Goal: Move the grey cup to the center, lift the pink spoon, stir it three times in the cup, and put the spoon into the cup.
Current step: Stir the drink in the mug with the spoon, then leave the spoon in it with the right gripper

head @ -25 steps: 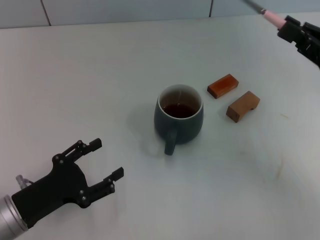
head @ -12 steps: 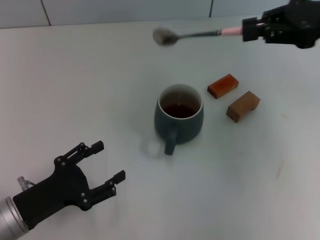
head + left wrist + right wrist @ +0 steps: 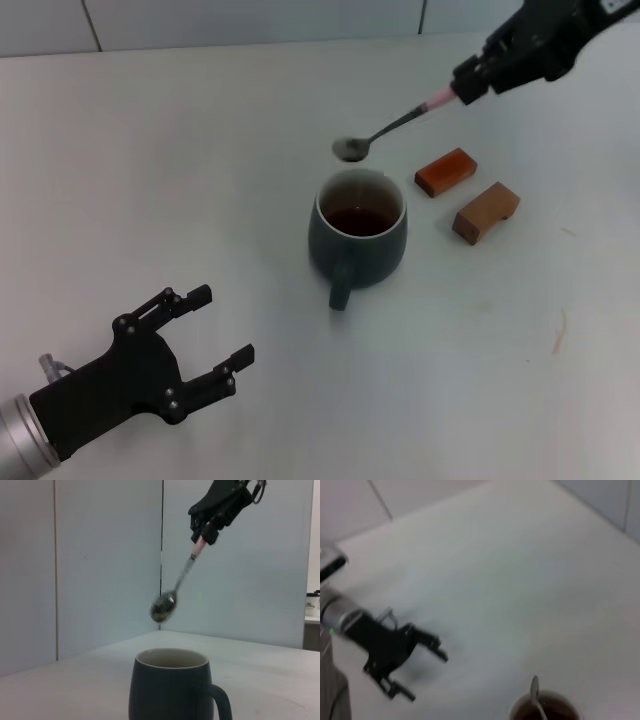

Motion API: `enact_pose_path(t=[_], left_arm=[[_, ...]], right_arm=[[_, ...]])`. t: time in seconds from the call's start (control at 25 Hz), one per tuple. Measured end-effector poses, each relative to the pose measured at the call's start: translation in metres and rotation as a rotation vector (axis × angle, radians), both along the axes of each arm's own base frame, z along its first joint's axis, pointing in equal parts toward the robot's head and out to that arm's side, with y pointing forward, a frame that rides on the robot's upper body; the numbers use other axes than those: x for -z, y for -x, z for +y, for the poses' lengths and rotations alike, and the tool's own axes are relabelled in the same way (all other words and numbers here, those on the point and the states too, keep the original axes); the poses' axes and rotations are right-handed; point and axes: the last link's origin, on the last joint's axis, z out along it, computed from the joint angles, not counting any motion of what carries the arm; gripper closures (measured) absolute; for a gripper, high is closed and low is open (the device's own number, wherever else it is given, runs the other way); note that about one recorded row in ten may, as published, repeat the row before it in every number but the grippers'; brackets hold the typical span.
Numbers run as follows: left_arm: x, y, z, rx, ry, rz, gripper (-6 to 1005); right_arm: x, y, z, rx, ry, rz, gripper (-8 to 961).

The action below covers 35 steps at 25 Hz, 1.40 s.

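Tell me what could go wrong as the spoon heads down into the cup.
The right gripper holds the spoon only by the end of its pink handle, so it could twist or slip when it stirs. Its bowl hangs above the far rim of the cup, not the middle; coming down there, it might hit the rim and splash the dark liquid.

Probably a lab: bare white table (image 3: 200,150), plain partition walls (image 3: 105,565).

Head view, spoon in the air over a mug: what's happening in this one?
The right gripper holds the slim pink-handled metal spoon by its handle, bowl end hanging just above the rim of the squat dark grey mug of reddish-brown liquid at the table's middle. The spoon is not in the liquid yet. The left gripper rests idle and open near the front left. Two brown wooden blocks lie beside the mug.
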Motion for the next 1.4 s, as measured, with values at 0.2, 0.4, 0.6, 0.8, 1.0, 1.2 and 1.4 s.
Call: enact_pose_path(t=[0.2,0.4,0.6,0.8,1.0,1.2,1.4], left_arm=[[0.000,0.000,0.000,-0.002,-0.003,-0.001,185],[0.000,0.000,0.000,-0.001,-0.003,-0.002,184],[0.001,-0.002,0.001,-0.001,-0.002,-0.006,184],[0.002,-0.001,0.001,-0.005,-0.001,0.001,184],[0.003,-0.002,0.002,-0.005,0.000,-0.001,185],[0.003,-0.002,0.002,-0.007,0.000,-0.003,184],[0.003,-0.002,0.001,-0.010,-0.002,-0.007,185]], right_arm=[[0.014,0.020,0.006,-0.024,0.068,-0.117,833],[0.027,0.038,0.012,-0.050,0.091,-0.240,834],[0.056,0.052,0.015,-0.101,0.097,-0.389,834],[0.083,0.058,0.019,-0.142,0.092,-0.472,833],[0.097,0.060,0.019,-0.176,0.103,-0.504,833],[0.105,0.060,0.016,-0.190,0.117,-0.516,834],[0.120,0.063,0.008,-0.230,0.151,-0.543,833]])
